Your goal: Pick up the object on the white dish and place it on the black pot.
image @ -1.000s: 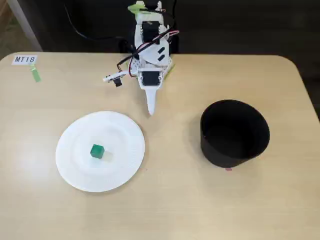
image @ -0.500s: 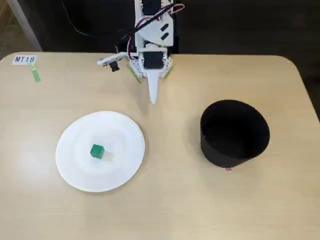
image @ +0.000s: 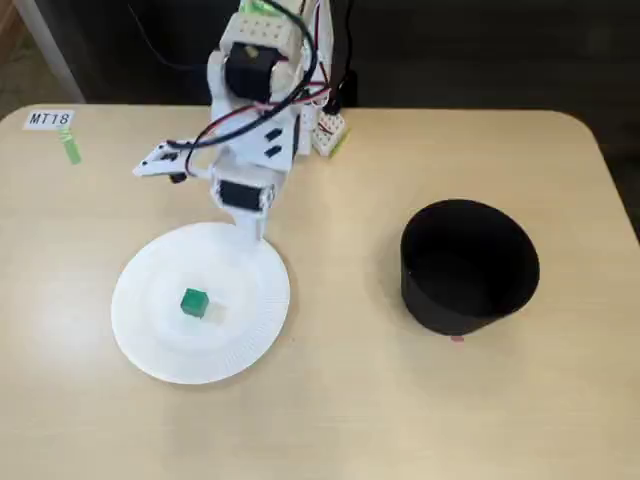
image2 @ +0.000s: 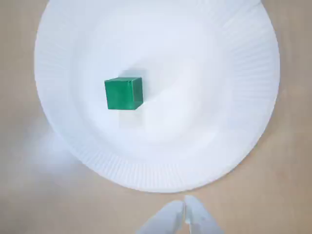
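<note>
A tiny green cube [image: 194,302] lies left of centre on the round white paper dish [image: 266,328], alone and untouched. In the wrist view the cube [image2: 124,93] sits in the upper left part of the dish [image2: 243,146]. My gripper [image: 254,236] hovers over the dish's far right rim, well apart from the cube. At the bottom of the wrist view its two white fingertips [image2: 185,213] meet, shut, with nothing held. The black pot [image: 455,318] stands upright to the right of the dish, its inside dark.
A white label reading MT18 [image: 48,119] and a green tape strip [image: 71,150] sit at the table's far left corner. The arm's base and cables [image: 320,110] stand at the back edge. A small pink mark [image: 457,339] lies by the pot's front.
The arm has swung left and reached forward. Its tip went from the bare table near the back to over the dish's far right rim. Cube, dish and pot have not moved.
</note>
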{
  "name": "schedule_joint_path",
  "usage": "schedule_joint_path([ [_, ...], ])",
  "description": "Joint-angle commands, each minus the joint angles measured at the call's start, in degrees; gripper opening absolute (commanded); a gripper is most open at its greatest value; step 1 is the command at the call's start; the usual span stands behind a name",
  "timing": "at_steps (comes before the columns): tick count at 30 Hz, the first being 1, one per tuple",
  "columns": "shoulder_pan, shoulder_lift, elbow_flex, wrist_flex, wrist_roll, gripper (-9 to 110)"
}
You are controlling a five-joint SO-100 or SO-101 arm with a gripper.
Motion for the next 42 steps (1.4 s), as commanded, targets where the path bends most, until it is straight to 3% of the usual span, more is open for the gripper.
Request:
schedule_joint_path([
  [1,2.2,-4.7,-9.3,3.0,-1.1,0],
  [18,9.2,-13.9,-12.7,-1.6,-5.9,0],
  [25,9.0,-14.2,-12.6,-2.6,-10.0,26],
  [42,8.3,-22.3,-20.0,0.5,-7.6,34],
])
